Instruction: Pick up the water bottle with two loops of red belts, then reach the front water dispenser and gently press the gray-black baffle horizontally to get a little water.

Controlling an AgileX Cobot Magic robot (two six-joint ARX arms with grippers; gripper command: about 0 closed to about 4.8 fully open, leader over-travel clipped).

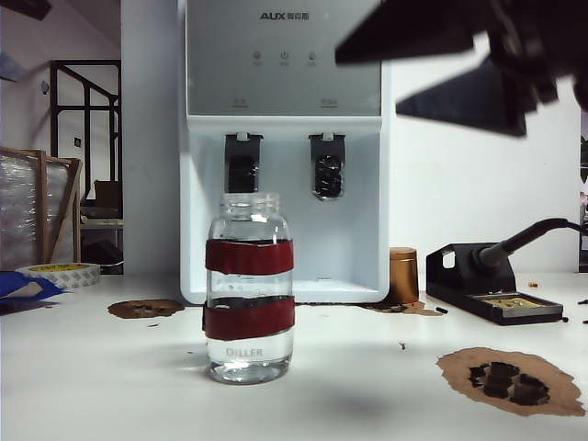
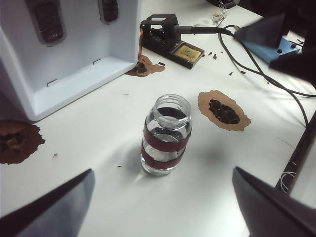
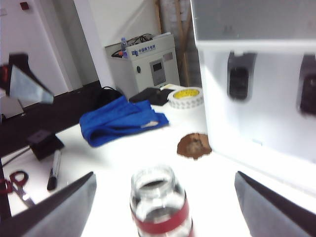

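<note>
Going left to right in the exterior view: a roll of tape (image 1: 61, 273) is sitting at the far left edge of the desk (image 1: 110, 386), with a blue cloth (image 1: 23, 287) partly cut off by the frame. The water bottle (image 1: 250, 287) is standing upright in the middle of the desk, mouth open, a bit of water in it, nothing touching it. It's blocking part of the water dispenser (image 1: 283, 138) bay behind it. Up in the bay the gray-black baffle (image 1: 328, 175) is hanging on the right, its twin lever (image 1: 243, 169) on the left. Further right a small copper-coloured can (image 1: 403, 275) is sitting just beside the dispenser, then a soldering station (image 1: 491, 292).

The left tool (image 2: 163, 202) is hovering wide open near the bottle, holding nothing; only its two dark finger edges are showing in its wrist view, so the rest is cut off. The right tool (image 3: 165, 207) is also spread wide and empty, with the bottle between its fingers but apart from them. That wrist view is blurry and the bottle's lower half is cropped. In the exterior view the dark shapes at top right are an arm, too close to make out well.
</note>
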